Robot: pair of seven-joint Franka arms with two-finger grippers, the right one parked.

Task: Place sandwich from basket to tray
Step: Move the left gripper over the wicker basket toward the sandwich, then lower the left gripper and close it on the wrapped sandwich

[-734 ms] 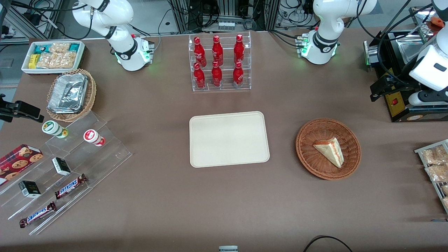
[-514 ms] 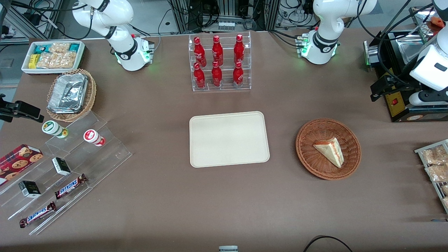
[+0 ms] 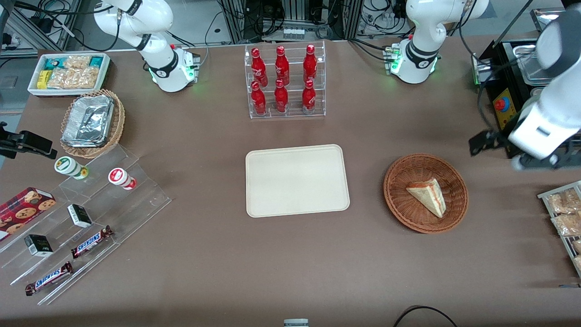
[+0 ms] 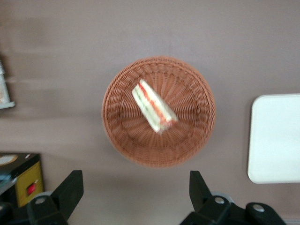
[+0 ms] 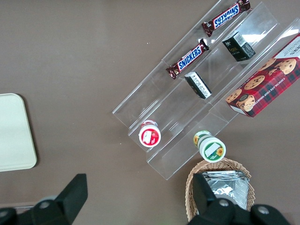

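Movement had just come from the working arm: a moment before it sat farther from the front camera, over the black machine, and now its gripper [image 4: 133,201] had swung nearer to the basket [image 3: 425,193] and hung high above the table just beside it, so the reach for the sandwich [image 3: 427,195] looked to be starting. Nothing was held, and the jaws stood wide. The sandwich lay flat in the middle of the basket, apart from the jaws and lower down, while the tray [image 3: 297,180] sat bare toward the parked arm's end.
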